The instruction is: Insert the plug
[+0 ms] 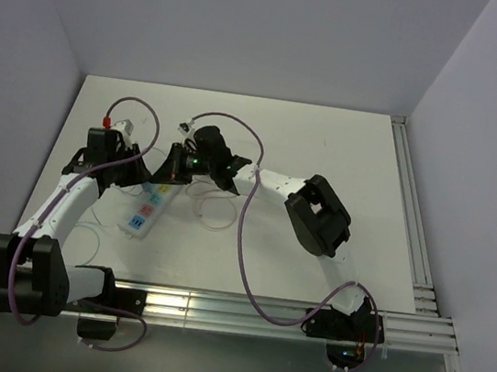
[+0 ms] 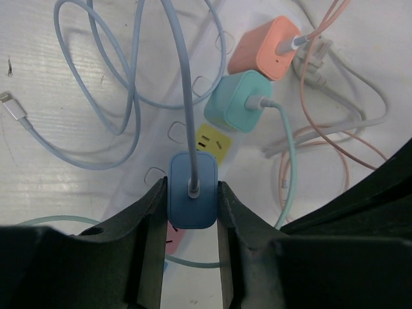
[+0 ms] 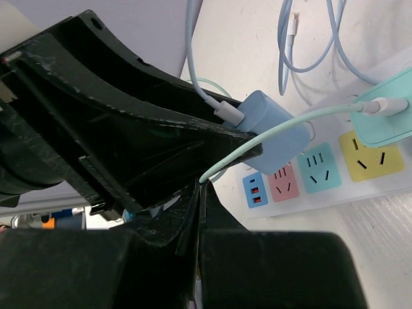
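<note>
White table [image 1: 329, 142], power strip [image 1: 145, 211], loose charging cables [image 2: 133, 90]

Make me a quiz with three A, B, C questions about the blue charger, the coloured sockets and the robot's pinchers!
1. Where is the blue charger?
A) lying flat on the table
B) between the fingers of the left gripper
C) stacked on an orange charger

2. What colour is the free socket just beside the teal charger?
A) green
B) black
C) yellow

3. How is the right gripper?
A) shut
B) wide open
C) holding an orange charger

Answers:
1 B: a black finger presses on each side of the blue charger.
2 C: the yellow socket lies bare between the teal charger and the blue one.
3 A: in its own wrist view, its two fingers meet with no gap.
</note>
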Robot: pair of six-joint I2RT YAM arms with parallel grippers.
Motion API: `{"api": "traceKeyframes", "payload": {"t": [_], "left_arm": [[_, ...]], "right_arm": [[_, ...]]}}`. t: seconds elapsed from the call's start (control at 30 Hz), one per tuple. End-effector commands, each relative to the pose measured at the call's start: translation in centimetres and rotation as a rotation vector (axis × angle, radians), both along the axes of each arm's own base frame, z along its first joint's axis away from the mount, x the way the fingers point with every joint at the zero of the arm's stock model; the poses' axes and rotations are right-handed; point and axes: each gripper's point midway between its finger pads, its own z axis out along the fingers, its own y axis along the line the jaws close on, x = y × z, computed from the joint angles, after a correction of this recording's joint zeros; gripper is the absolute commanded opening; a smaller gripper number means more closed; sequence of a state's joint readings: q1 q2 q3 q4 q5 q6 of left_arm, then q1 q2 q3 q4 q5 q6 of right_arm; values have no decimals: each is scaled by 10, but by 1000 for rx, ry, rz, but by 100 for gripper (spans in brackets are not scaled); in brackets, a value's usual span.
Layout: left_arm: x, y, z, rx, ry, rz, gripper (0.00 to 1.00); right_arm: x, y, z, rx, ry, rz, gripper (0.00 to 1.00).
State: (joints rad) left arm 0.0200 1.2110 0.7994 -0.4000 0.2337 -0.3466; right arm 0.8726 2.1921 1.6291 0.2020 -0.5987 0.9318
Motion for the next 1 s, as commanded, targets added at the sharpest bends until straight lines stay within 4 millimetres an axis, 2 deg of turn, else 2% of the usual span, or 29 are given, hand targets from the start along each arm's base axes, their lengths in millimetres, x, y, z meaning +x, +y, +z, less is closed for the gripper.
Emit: {"api": "traceKeyframes", "payload": {"t": [0.0, 0.07, 0.23, 0.33, 0.37, 0.43, 0.47, 0.53, 0.6, 0.7, 0.73, 0.77, 0.8, 0.83, 0.87, 0.9, 0.97], "left_arm": [[15, 0, 10, 7, -98, 7, 0], [16, -2, 13, 10, -141, -13, 0], [16, -4, 28, 28, -270, -54, 0], [15, -3, 28, 51, -304, -66, 0], [15, -4, 27, 48, -305, -76, 0], [18, -4, 28, 61, -325, -93, 0], [19, -5, 28, 65, -335, -101, 0], [24, -6, 25, 69, -333, -118, 0], [26, -7, 24, 70, -330, -131, 0], [29, -9, 24, 72, -347, -145, 0], [30, -8, 24, 76, -346, -148, 0], [30, -12, 23, 72, -345, -164, 0], [28, -21, 23, 63, -345, -195, 0], [25, -22, 18, 61, -338, -204, 0], [29, -24, 24, 61, -377, -214, 0], [28, -27, 22, 62, -382, -231, 0], [24, -34, 16, 41, -377, -270, 0]], "right_arm": [[-7, 2, 38, 87, -46, 33, 3], [-8, 2, 38, 91, -47, 40, 5], [-13, 0, 38, 89, -51, 55, 18], [-15, -2, 40, 86, -64, 64, 35], [-15, -3, 43, 87, -71, 67, 44], [-16, -6, 40, 68, -79, 59, 52], [-17, -9, 45, 66, -86, 50, 57], [-15, -14, 42, 48, -90, 37, 61], [-17, -20, 50, 50, -100, 36, 65], [-20, -38, 57, 42, -94, 7, 67], [-22, -48, 48, 19, -69, -9, 67], [-16, -60, 61, 27, -82, -48, 67], [-16, -73, 51, 3, -61, -68, 67], [-14, -81, 52, 1, -67, -84, 66], [-8, -94, 67, 22, -92, -115, 66], [-10, -105, 57, 3, -86, -127, 66], [-4, -122, 66, 10, -119, -163, 65]]}}
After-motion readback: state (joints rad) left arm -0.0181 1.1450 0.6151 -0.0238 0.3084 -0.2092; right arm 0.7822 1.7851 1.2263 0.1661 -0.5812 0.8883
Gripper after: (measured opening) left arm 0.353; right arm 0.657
